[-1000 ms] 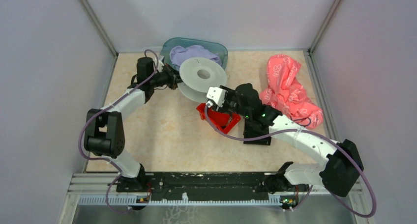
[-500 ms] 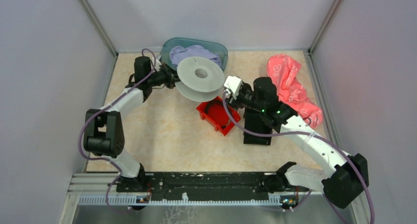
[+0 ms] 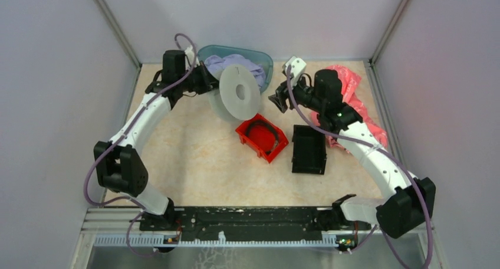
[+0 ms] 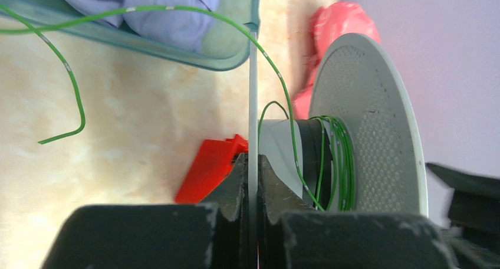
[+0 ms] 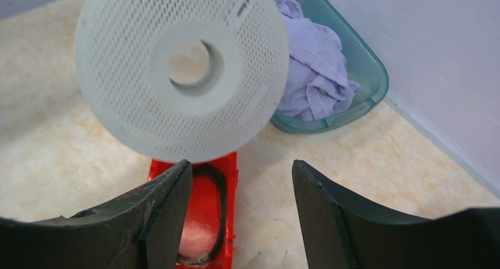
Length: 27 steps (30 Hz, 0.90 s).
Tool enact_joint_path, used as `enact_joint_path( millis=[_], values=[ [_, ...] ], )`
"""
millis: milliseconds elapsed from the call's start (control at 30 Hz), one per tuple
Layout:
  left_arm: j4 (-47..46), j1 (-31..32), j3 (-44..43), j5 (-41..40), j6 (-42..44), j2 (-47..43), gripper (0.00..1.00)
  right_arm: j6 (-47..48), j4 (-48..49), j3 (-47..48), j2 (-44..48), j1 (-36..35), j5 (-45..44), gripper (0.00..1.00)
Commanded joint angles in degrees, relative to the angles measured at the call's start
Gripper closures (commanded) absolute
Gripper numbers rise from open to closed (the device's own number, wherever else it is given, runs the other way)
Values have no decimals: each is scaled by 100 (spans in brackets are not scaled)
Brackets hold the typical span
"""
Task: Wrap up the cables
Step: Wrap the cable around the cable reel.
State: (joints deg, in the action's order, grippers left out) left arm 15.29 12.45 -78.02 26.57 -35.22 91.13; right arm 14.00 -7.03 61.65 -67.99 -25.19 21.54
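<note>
The right arm [image 3: 365, 148] has swung off the red tray [image 3: 262, 140] toward the far wall, and the white spool [image 3: 240, 92] has tipped on edge; the left jaws clamp its thin rim; the right jaws gape, facing its disc without touching; green cables [image 4: 333, 157] wind round the hub beside the left jaws, one end trailing across the teal bin [image 3: 265, 59]; beige desk [image 3: 194, 157], grey walls [image 3: 53, 74]; from above the wire is too fine to see.

The right gripper [image 3: 278, 99] has lifted off the red bin [image 3: 247, 133] and swung toward the tabletop's far edge, its jaws spreading wider on the way. The bin and the black tray [image 3: 308, 163] now lie uncovered. The left gripper [image 3: 207, 83] has moved nearer the far edge, tipping the white spool [image 3: 239, 92] it clamps from a slanted lie up onto its edge.
</note>
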Motion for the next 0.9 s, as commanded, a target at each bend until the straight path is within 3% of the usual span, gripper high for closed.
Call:
enact_joint_path(
  millis=[0, 133, 267, 533, 867],
  values=[
    [986, 589, -799, -881, 2002, -155, 100, -775, -73, 947, -504, 58, 382, 36],
    [1592, 1230, -1267, -1456, 3169, -8, 100, -1020, -183, 1445, -1000, 58, 446, 35],
    [1754, 1656, -1364, -2068, 3778, -59, 100, -1322, -242, 1841, -1317, 79, 355, 34],
    [1830, 1927, -1595, -2310, 4223, -118, 100, -2447, 68, 2036, -1625, 527, 1030, 34],
    [2022, 2012, -1651, -2177, 4636, -172, 100, -1987, 134, 1976, -1657, 533, 1187, 35]
  ],
)
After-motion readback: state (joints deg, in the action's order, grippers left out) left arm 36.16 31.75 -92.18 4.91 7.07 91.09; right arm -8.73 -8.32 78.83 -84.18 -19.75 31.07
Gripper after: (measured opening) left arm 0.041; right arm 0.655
